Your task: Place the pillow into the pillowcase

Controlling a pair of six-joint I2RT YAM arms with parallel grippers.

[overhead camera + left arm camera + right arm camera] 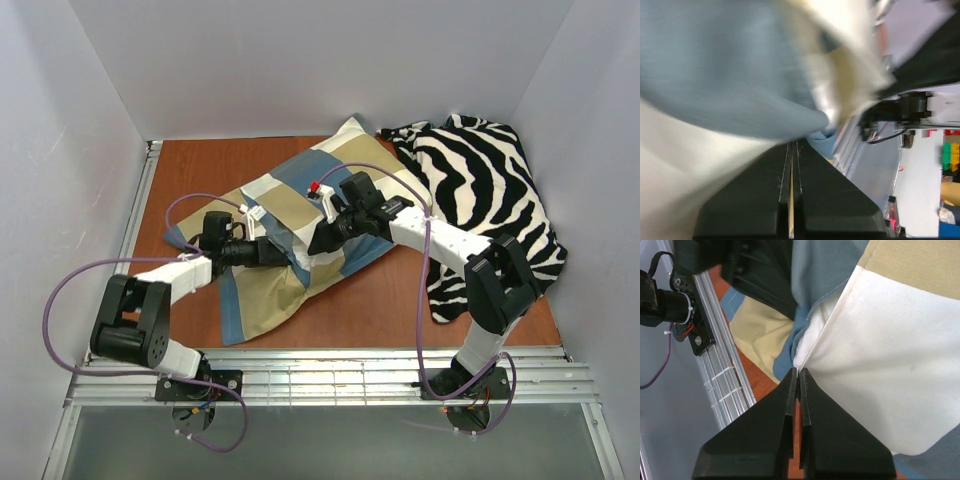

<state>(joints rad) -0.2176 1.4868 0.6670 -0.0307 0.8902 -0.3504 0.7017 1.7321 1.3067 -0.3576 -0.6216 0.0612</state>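
Observation:
The pillowcase (290, 195), in blue, tan and cream checks, lies bulging across the middle of the brown table. I cannot pick out the pillow; no plain white and yellow cushion shows apart from the case. My left gripper (283, 252) and right gripper (318, 243) meet at the case's near middle. In the left wrist view the left gripper (792, 145) is shut, its tips buried under blue and cream pillowcase cloth (715, 65). In the right wrist view the right gripper (798, 371) is shut, pinching a fold at the edge of the cream pillowcase block (880, 350).
A black-and-white zebra-striped cloth (490, 190) lies heaped at the right, under and behind the right arm. White walls close in the left, back and right. A metal rail (330, 375) runs along the near edge and shows in the right wrist view (715, 355).

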